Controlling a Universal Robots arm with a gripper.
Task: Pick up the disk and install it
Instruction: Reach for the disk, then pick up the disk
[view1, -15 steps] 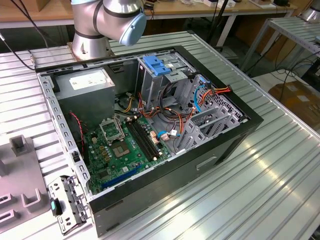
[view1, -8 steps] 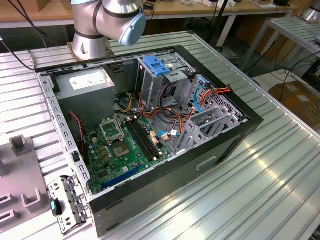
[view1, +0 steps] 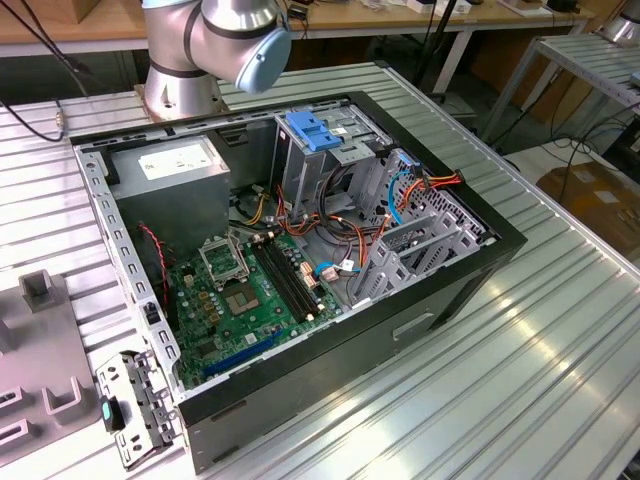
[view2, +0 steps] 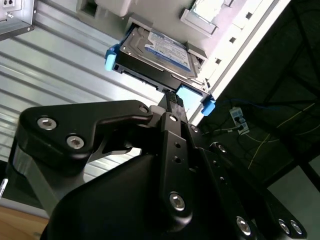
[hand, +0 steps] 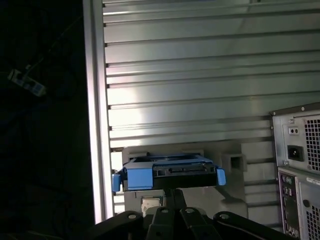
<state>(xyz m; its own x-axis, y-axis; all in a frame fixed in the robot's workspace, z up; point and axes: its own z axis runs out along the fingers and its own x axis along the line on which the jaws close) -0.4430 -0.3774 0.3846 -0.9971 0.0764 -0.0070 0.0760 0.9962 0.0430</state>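
- One disk (view2: 165, 47) with blue side brackets sits in a grey holder (view2: 160, 15) on the ribbed metal table (view2: 60, 70), near the table's edge.
- Gripper (view2: 172, 97) hangs just beside the disk's connector end; it is clenched shut.
- Open computer case (view1: 300, 250) stands on the table.

The disk (view2: 157, 57) is a flat, rectangular drive with a dark metal body. In the second wrist view its broad face is turned sideways and carries a white label (view2: 170, 46) with a blue band and barcodes. A blue plastic bracket (view2: 111, 58) wraps its sides, with tabs sticking out at two corners. In the first wrist view the disk (hand: 172, 171) is seen edge-on and stands upright, its connector edge exposed. It rests in a pale grey holder (hand: 229, 162) on the ribbed metal surface (hand: 190, 75), close to the surface's edge rail.
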